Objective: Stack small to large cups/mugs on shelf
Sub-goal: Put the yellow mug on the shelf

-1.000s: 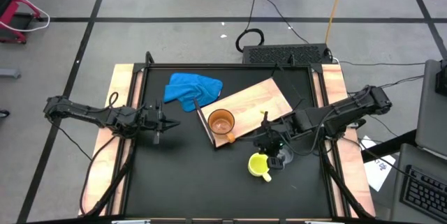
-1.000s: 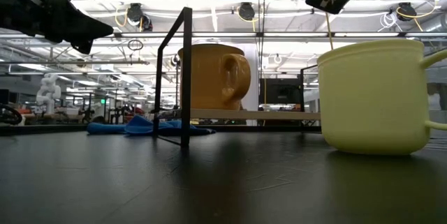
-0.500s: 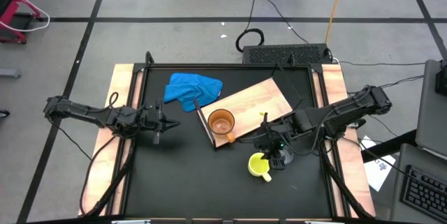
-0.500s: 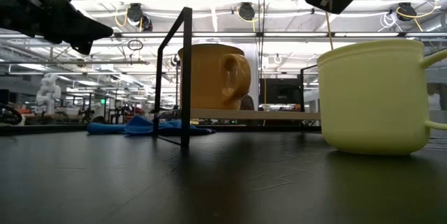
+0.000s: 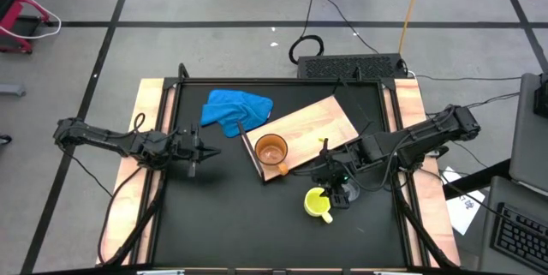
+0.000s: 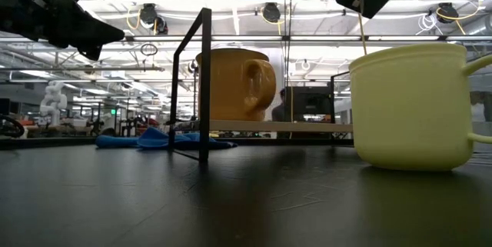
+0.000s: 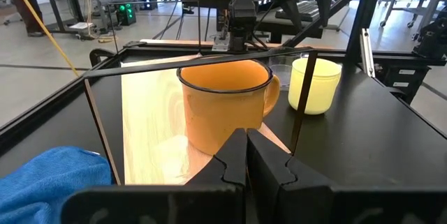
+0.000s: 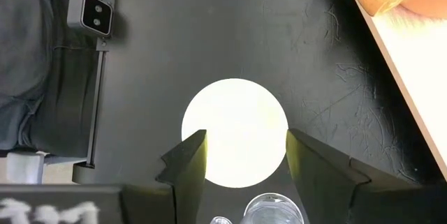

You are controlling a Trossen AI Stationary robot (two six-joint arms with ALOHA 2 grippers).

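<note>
The yellow mug (image 5: 317, 203) stands upright on the black table near its front, handle toward the near edge. My right gripper (image 8: 246, 135) hangs open above it, pointing down, one finger over each side of the rim and touching nothing. The small clear cup (image 8: 274, 210) stands upright on the table just beside the yellow mug (image 8: 235, 132). The orange-brown mug (image 5: 271, 150) stands upright on the near left corner of the light-wood shelf board (image 5: 312, 125). My left gripper (image 5: 195, 151) is shut and hovers at the table's left, pointing toward the orange-brown mug (image 7: 225, 105).
A crumpled blue cloth (image 5: 236, 108) lies at the far left, touching the board's far left corner. A thin black frame (image 6: 201, 85) stands around the table. Bare black tabletop lies between my left gripper and the mugs and along the near edge.
</note>
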